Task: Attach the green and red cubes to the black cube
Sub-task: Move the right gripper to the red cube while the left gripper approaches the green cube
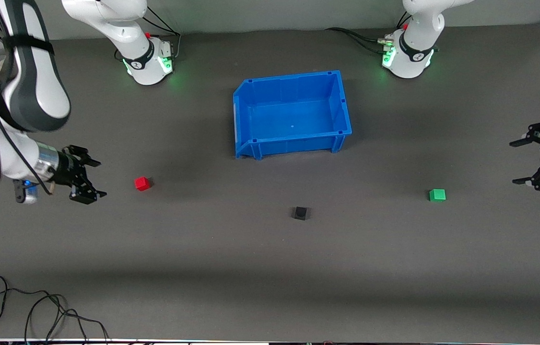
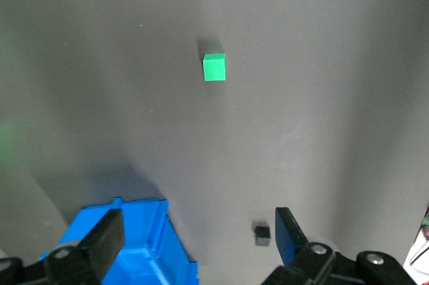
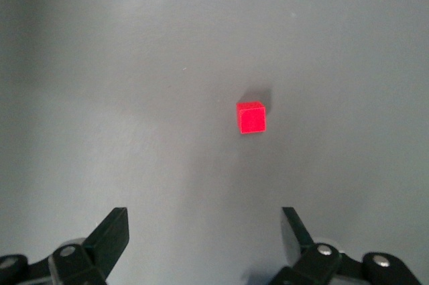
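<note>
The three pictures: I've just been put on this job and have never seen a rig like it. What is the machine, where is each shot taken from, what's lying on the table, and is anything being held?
Two white robot arms stand at a dark table. The big picture looks down from a high camera facing them; the two small ones come from cameras on each arm's wrist, looking past its own fingers.

On the table: a blue bin, near the arms' bases, with nothing visible in it, and nearer the front camera three small cubes. The black cube sits in the middle, the red cube toward the right arm's end, the green cube toward the left arm's end. None touch.

The right gripper and left gripper are both open and hold nothing, each near its cube.
</note>
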